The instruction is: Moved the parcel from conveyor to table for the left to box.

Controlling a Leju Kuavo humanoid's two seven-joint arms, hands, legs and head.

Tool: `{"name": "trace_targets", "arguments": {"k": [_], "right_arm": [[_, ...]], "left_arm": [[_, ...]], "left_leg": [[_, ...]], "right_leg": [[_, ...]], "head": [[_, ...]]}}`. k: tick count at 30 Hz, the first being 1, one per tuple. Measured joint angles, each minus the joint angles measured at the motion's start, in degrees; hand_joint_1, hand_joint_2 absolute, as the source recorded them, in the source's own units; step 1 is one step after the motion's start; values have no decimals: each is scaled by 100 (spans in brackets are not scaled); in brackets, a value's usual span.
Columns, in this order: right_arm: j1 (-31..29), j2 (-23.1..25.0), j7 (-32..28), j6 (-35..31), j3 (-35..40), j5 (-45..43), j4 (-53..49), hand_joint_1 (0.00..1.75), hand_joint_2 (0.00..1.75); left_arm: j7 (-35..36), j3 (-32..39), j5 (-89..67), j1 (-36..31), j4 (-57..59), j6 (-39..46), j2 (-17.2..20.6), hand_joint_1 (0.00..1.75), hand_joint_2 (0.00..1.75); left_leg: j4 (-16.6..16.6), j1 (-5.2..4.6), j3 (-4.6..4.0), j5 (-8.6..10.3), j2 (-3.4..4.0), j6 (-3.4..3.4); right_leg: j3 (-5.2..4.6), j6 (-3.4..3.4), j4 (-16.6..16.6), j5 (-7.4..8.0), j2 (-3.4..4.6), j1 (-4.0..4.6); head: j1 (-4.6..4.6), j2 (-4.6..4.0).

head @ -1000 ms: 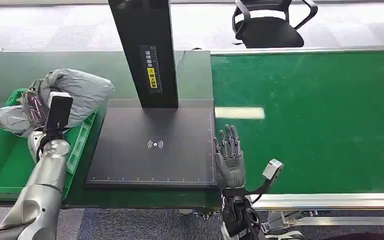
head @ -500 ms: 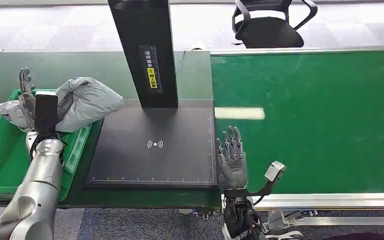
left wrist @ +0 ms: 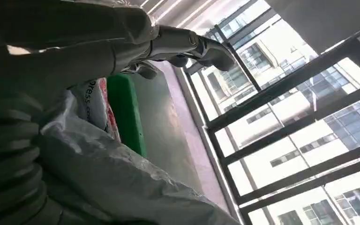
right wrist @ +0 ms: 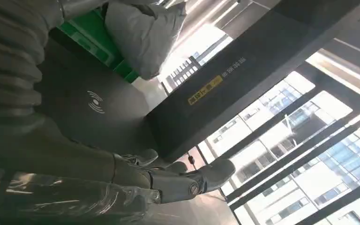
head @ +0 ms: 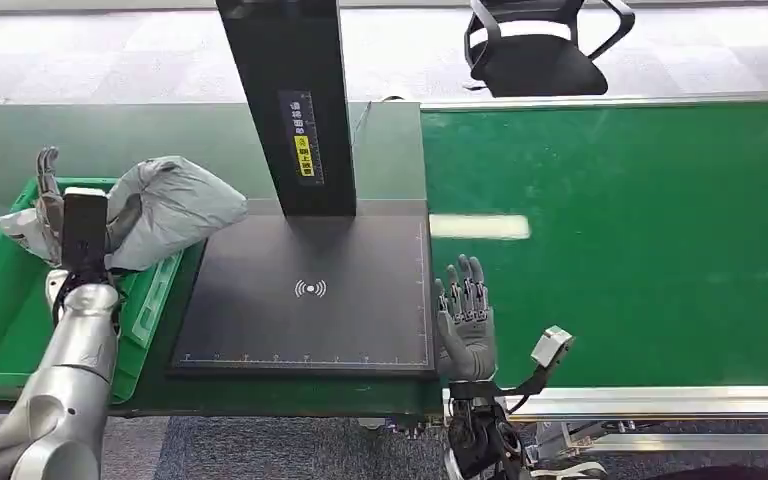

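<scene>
Since a second ago, left robot hand [head: 50, 185] has stayed open beside grey parcel [head: 170, 205], fingers spread; boxing done. Right robot hand [head: 465, 320] open, idle; next: await another parcel.

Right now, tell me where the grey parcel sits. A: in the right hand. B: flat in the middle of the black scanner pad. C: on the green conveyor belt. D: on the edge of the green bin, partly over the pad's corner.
D: the grey parcel rests on the green bin rim, partly overhanging the black pad.
</scene>
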Motion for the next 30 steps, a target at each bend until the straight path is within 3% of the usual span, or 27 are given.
{"name": "trace_targets", "arguments": {"k": [3,4,5,6,7,16,30], "right_arm": [[56,0,-2,-2,-2,0,-48,0,175],[77,0,-4,-4,-2,0,-63,0,175],[96,0,-7,-4,-2,0,-81,0,175],[113,0,-9,-7,-2,0,-92,0,175],[127,0,-13,-7,-2,0,-103,0,175],[259,0,-46,-26,-9,-44,-254,0,175],[266,2,26,-13,-77,-131,-302,0,175]], "left_arm": [[102,-92,-178,7,87,7,-48,0,175],[153,-131,-247,9,124,11,-72,14,175],[205,-171,-318,9,151,13,-90,14,175],[247,-212,-363,9,179,15,-103,154,175],[291,-240,-415,9,210,15,-120,173,175],[686,-489,-806,-105,441,-105,-146,175,175],[632,-522,-769,-264,581,-114,-111,175,175]], "left_leg": [[0,0,0,0,-1,0],[0,0,0,0,0,0],[0,0,0,0,0,0],[0,0,0,0,0,0],[0,0,0,0,0,0],[0,0,1,0,-1,0],[0,0,1,0,0,0]], "right_leg": [[0,0,0,0,0,0],[0,0,0,0,0,0],[0,0,0,0,0,0],[0,0,0,0,0,0],[0,0,0,0,0,0],[1,0,0,0,0,0],[2,0,0,0,0,0]], "head": [[-2,0],[0,0],[-2,0],[-2,0],[0,0],[0,0],[0,0]]}}
